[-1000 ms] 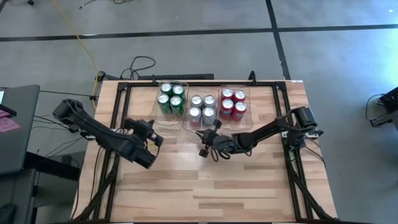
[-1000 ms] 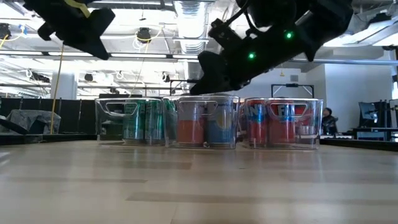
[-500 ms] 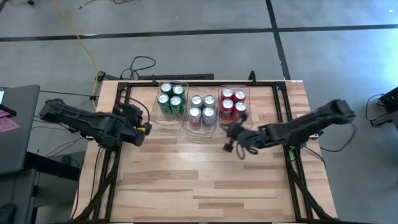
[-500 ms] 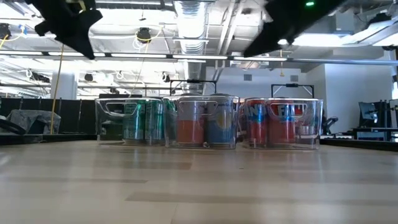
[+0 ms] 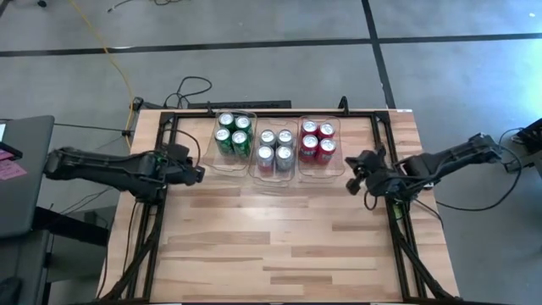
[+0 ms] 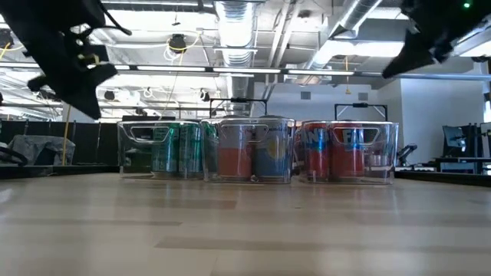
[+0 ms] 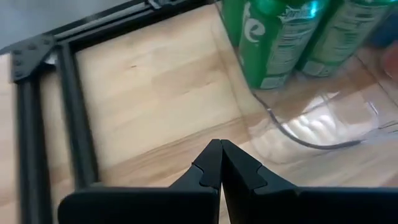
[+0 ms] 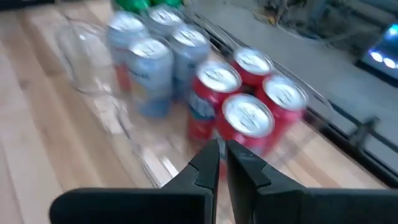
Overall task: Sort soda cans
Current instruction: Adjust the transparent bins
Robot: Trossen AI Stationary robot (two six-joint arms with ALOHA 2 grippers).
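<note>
The left arm is reaching in low from the left edge of the tabletop (image 5: 279, 246), stretched nearly flat, its tool (image 5: 196, 173) pinched fully together with nothing between the fingers. The right arm is extending in from the right side, its tool (image 5: 351, 172) raised, fingers nearly touching and gripping nothing.

Four green cans (image 5: 233, 134) are standing upright, upper centre-left of the high view. Four silver cans (image 5: 275, 146) are standing just right of them. Four red cans (image 5: 318, 140) are standing rightmost. Each group is clustered two-by-two, silver tops up.
</note>
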